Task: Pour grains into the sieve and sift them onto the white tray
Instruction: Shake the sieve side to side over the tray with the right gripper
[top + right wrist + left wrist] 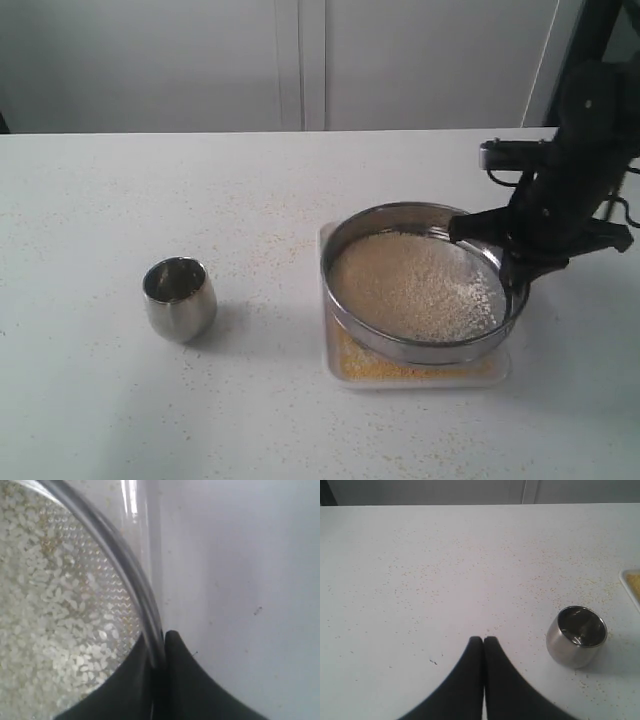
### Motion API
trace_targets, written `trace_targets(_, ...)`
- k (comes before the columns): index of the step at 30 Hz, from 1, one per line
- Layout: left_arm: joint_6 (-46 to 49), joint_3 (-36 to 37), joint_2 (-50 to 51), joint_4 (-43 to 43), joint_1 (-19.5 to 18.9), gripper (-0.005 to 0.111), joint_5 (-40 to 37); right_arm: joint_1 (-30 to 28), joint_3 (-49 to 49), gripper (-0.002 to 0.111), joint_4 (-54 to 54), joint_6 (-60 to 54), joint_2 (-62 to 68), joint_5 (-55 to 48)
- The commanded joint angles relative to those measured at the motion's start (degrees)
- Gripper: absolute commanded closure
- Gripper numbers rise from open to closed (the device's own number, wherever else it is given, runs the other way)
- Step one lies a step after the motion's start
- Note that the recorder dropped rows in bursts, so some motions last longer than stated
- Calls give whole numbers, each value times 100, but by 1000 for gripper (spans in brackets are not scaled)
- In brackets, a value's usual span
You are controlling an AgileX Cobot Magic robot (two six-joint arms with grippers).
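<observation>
The round steel sieve [352,316] hangs tilted over the white tray [330,366], its mesh covered with pale whitish grains [415,287]. Fine golden-yellow grains [372,366] lie on the tray beneath it. My right gripper [507,262] is shut on the sieve's right rim; in the right wrist view the rim [127,565] runs between the black fingers [177,680], with the pale grains [45,620] inside. My left gripper [483,640] is shut and empty, hovering over the table a little way from the small steel cup [576,636], and it is out of the exterior view.
The small steel cup [180,298] stands upright on the white table, left of the tray, and looks empty. Stray yellow grains [255,215] are scattered over the tabletop. A corner of the tray [631,582] shows in the left wrist view.
</observation>
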State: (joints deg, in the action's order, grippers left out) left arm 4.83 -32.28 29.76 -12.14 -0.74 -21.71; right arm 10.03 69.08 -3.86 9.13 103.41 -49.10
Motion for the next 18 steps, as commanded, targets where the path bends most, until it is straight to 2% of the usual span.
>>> trace_targets(1,10,29,-47,-20,-10,107,-24,-134,237,108,-374,126,194,1055)
trace_targets(3,10,29,-47,-20,-10,107,-24,-272,976,108,-969,115,774,-110)
trace_targets(5,10,29,-47,-20,-10,107,-24,-215,922,108,-1349,-913,788,-1062)
trace_targets(6,10,29,-47,-20,-10,107,-24,-109,510,108,-1085,-843,506,-870)
trace_targets(8,10,29,-47,-20,-10,107,-24,2,-391,108,-765,-432,-225,186)
trace_targets(9,10,29,-47,-20,-10,107,-24,13,-859,108,-845,-339,-501,1183)
trace_targets(11,10,29,-47,-20,-10,107,-13,3,-993,108,-1142,-339,-540,2001)
trace_targets(13,10,29,-47,-20,-10,107,-13,-56,-418,108,-1359,-307,-56,1938)
trace_targets(14,10,29,-47,-20,-10,107,-13,-175,387,108,-1345,-45,420,590)
trace_targets(15,10,29,-47,-20,-10,107,-13,-178,563,108,-1143,-177,480,-167)
trace_targets(16,10,29,-47,-20,-10,107,-13,-78,224,108,-259,-112,181,-576)
trace_targets(17,10,29,-47,-20,-10,107,-13,-15,-184,108,40,208,-149,-240)
trace_targets(18,10,29,-47,-20,-10,107,-13,31,-889,108,227,621,-658,1317)
